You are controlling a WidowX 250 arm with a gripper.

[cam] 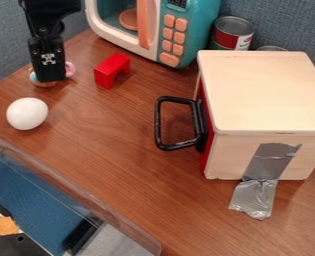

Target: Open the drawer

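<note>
Red drawer front (208, 145) mostly hidden, gripper (49, 78) partly covering unclear toy (70, 69)

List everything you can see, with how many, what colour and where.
Box: one, pale wood, right
Drawer: one, red, box's left side
Handle: one, black, on drawer
Tape: one strip, silver, box front
Toy microwave: one, teal and white, top
Cans: two, silver-topped, behind box
Arched block: one, red, below microwave
Egg: one, white, left
Table: one, brown, middle
Clear bin: one, lower left
Wall: blue-grey, back
Robot arm: one, black, upper left
Gripper: one, black, above egg
</note>
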